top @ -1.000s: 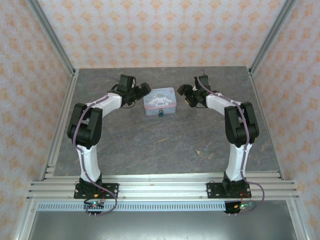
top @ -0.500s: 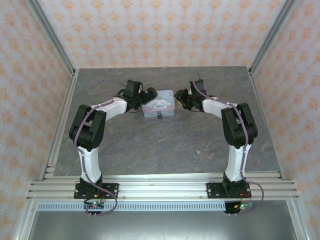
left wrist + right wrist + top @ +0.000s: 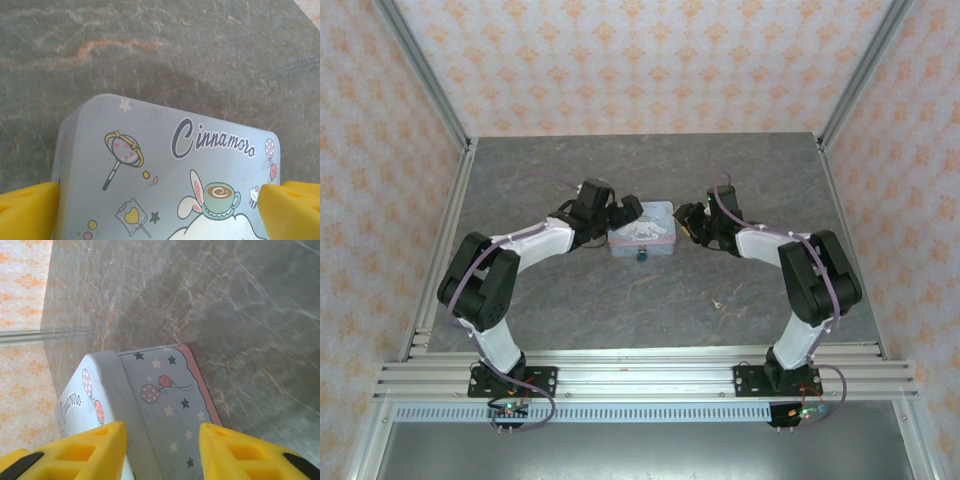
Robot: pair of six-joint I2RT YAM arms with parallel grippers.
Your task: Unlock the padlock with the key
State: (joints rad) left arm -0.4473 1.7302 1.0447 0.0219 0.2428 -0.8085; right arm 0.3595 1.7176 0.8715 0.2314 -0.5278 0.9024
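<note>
Nearest me, well nearer than the tin & off to its right: a tiny pale sliver flat on the table, prob the key. It's too small to read its shape. Next comes the padlock: tiny teal-blue body touching the tin's near long side, approx mid-length. Its shackle is too thin to make out. The tin itself is pale blue w/ cartoon print: "Cinnamoro" script on the lid, stars & balloons on the side wall, pink strip along the base edge.

My left gripper is at the tin's left end, yellow fingers spread wide w/ the lid btwn them. Can't tell if the pads touch it. My right gripper is at the tin's right end, fingers closed in, one against the lid side & one against the pink base edge, but not clamped on the tin.

Room: bare grey stone-look table all round the tin, w/ a broad strip nearer than it & another beyond it up to the patterned back wall. The alu rails at the side edges stand well apart from the tin.

Pointing: the padlock sticks out from the tin twd me. Its long axis seems to run near–far, square to the tin's left–right long axis, but not certain at this size. Can't tell the key's heading.
</note>
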